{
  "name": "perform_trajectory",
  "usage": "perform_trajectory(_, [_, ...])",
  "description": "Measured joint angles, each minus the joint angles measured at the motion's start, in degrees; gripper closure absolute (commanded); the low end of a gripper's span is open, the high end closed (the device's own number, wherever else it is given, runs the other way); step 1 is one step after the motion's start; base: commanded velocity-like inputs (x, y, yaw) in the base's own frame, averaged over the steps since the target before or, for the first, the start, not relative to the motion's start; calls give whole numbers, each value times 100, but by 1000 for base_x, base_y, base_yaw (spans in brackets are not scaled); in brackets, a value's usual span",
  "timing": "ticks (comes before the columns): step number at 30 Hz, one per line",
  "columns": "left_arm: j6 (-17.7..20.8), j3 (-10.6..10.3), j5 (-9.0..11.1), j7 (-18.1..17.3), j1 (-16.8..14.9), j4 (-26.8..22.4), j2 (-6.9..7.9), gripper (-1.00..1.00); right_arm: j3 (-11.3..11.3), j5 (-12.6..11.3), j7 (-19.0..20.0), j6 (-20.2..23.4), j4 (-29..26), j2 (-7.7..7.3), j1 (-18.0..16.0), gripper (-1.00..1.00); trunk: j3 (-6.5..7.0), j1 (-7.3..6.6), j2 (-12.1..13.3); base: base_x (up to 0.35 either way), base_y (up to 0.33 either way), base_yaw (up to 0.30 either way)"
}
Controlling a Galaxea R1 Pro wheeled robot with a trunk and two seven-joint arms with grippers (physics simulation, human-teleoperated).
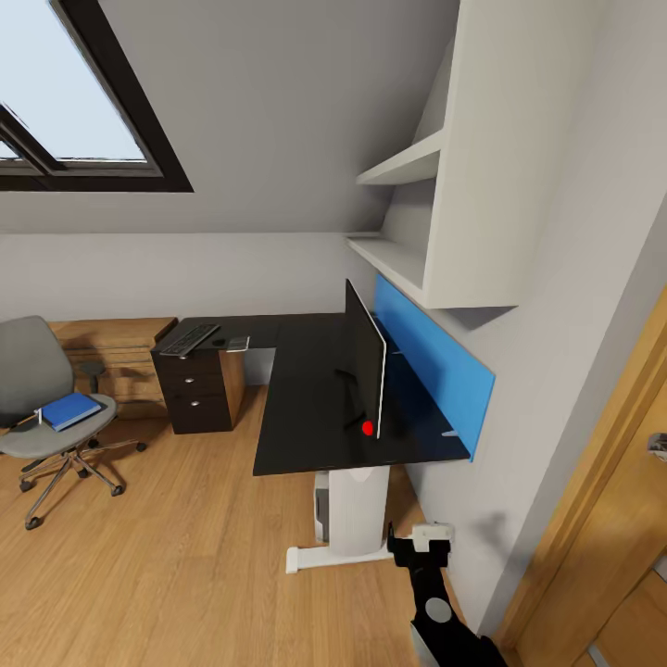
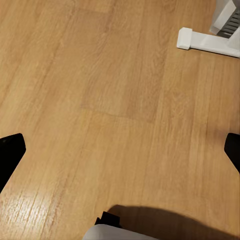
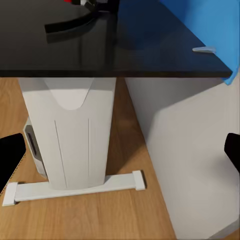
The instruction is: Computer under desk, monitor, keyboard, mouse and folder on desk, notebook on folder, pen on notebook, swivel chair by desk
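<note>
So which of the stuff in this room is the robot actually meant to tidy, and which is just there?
Part of the job:
desk
monitor
keyboard
computer, under the desk
swivel chair
folder, on the chair seat

Just there:
wall shelves
skylight window
wooden dresser
wooden door

The desk [image 1: 306,389] is viewed from high up by the head camera. Its white leg [image 3: 75,140] is faced closely from the right wrist; bare floor [image 2: 100,100] lies below the left wrist.
</note>
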Motion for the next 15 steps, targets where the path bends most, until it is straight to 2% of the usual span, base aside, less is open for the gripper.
perform_trajectory(3, [-5,-11,-8,0,0,0,2,-100,14,10,1,479,-680,-3,-3,-100,0,0,0,0,0,0])
perform_trajectory(6, [-11,-17,-12,0,0,-6,-1,-100,19,22,3,640,-1102,-10,-5,-100,0,0,-1,54,0,0])
perform_trajectory(10, [-19,-24,-23,0,0,-9,-10,-100,34,37,-18,781,-2309,-61,0,-100,0,-1,-1,149,0,0])
perform_trajectory(13, [-22,-26,-23,0,0,-9,-12,-100,39,33,-20,1021,-2747,-82,1,-100,0,0,0,50,0,0])
perform_trajectory(14, [-23,-23,-21,0,0,-9,-11,-100,35,31,-6,1279,-2956,-95,0,-100,0,0,0,10,0,0])
perform_trajectory(15, [-24,-25,-21,0,0,-8,-11,-100,57,34,108,1905,-3512,-112,-2,-100,1,0,0,79,0,0])
